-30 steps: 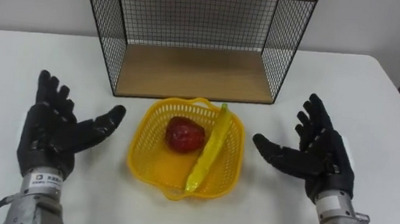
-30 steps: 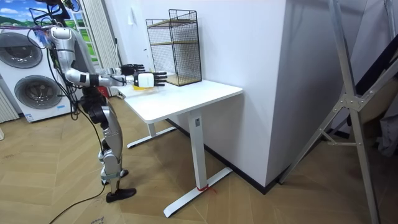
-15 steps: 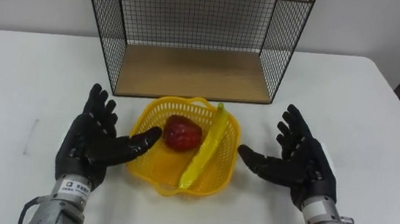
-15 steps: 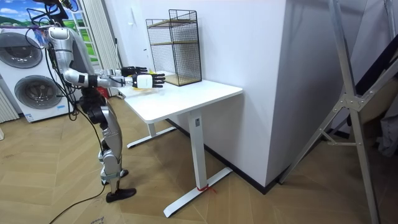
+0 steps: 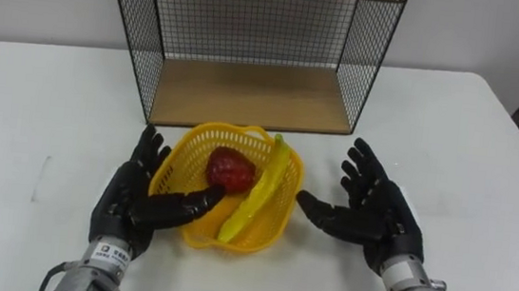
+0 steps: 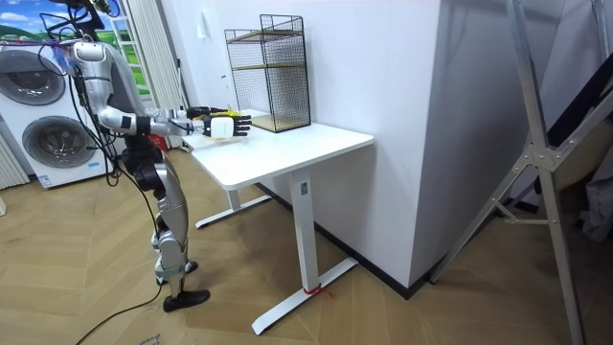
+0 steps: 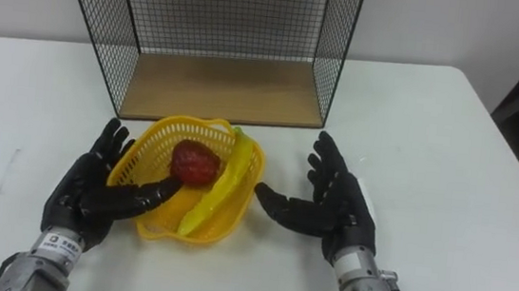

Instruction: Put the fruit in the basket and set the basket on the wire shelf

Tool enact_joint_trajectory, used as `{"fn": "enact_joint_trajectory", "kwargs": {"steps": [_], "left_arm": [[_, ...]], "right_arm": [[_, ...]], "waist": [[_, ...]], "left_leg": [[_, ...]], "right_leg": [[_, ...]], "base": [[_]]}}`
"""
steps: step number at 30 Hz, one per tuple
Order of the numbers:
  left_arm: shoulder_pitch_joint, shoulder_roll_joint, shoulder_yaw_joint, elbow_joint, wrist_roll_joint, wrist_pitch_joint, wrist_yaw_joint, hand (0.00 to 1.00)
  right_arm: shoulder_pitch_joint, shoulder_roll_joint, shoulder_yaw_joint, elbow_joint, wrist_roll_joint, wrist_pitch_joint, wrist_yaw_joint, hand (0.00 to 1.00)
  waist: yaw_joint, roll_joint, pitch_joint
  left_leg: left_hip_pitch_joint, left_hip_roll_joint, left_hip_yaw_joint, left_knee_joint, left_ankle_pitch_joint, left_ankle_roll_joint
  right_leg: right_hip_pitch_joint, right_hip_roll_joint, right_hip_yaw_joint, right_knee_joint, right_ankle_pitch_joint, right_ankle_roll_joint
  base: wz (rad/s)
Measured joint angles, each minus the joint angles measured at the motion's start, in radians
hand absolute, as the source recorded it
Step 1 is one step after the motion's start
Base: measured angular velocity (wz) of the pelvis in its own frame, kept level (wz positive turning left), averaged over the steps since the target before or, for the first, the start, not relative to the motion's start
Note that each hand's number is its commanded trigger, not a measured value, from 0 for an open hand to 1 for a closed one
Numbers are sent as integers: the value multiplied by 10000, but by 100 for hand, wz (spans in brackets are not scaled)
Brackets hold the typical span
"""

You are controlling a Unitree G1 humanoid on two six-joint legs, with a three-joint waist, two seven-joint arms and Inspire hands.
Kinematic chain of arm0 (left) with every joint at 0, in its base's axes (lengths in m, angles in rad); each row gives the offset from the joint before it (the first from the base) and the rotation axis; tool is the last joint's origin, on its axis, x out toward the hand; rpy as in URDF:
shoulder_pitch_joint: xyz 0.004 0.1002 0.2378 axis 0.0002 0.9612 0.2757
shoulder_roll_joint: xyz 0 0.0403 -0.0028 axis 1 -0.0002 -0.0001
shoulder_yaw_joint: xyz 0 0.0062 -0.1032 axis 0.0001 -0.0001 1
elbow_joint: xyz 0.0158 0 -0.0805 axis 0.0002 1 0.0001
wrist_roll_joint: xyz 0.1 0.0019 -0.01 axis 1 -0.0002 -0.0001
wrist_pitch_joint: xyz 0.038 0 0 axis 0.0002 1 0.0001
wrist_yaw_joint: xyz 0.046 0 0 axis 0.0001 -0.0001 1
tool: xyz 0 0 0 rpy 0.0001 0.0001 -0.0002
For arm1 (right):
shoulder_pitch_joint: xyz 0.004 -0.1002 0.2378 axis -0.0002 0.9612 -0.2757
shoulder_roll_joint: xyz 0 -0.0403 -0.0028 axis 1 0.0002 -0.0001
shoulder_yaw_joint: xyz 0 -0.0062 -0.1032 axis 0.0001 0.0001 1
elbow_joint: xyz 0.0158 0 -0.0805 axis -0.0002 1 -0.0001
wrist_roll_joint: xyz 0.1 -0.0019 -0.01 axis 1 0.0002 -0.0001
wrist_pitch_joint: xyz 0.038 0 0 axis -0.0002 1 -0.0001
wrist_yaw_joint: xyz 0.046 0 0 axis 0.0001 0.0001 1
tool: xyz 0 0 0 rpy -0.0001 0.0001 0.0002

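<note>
From here this looks to me like a home laundry corner set up as a test room. Behind the robot, back from the left hand (image 5: 135,200) and right hand (image 5: 372,214), stand washing machines (image 6: 53,144). Under both hands is a white desk (image 6: 306,144) on a wood-plank floor (image 6: 96,307). A bare metal frame (image 6: 546,153) stands well beyond them.

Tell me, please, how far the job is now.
Done: apple and banana lie in the basket. In hand: both open, left hand with thumb over the rim, right hand beside it. Left: set basket on the shelf.
</note>
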Motion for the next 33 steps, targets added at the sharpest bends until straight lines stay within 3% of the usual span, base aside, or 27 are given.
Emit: {"fn": "enact_joint_trajectory", "kwargs": {"steps": [12, 22, 29, 33], "left_arm": [[-16, -45, -207, 323, -211, 5, 0, 0], [-18, -44, -328, 322, -201, -93, 0, 0], [-11, 1, -433, 322, -210, -158, -1, 0], [-12, 0, -423, 320, -209, -165, -1, 0]], "right_arm": [[-6, 50, 834, 372, 2291, 156, 759, 0], [-288, 68, 863, 992, 4167, 120, 1240, 0], [-287, 66, 961, 1009, 4219, 96, 1361, 0], [-282, 62, 1025, 1009, 4116, 57, 1401, 0]], "waist": [[18, 47, 32], [-139, 128, 51], [-179, 118, 48], [-197, 45, 3]], "left_leg": [[-11, 86, 119, 82, -2, -3], [-249, 87, 117, 149, -2, -4], [-250, 85, 118, 138, -2, -5], [-239, 89, 120, 187, -1, -7]], "right_leg": [[-52, -4, 82, 90, 13, -18], [-268, -6, 12, 198, 38, -60], [-281, -6, 11, 197, 38, -60], [-279, 5, 38, 199, 38, -60]], "base": [[-2], [0], [0], [0]]}}
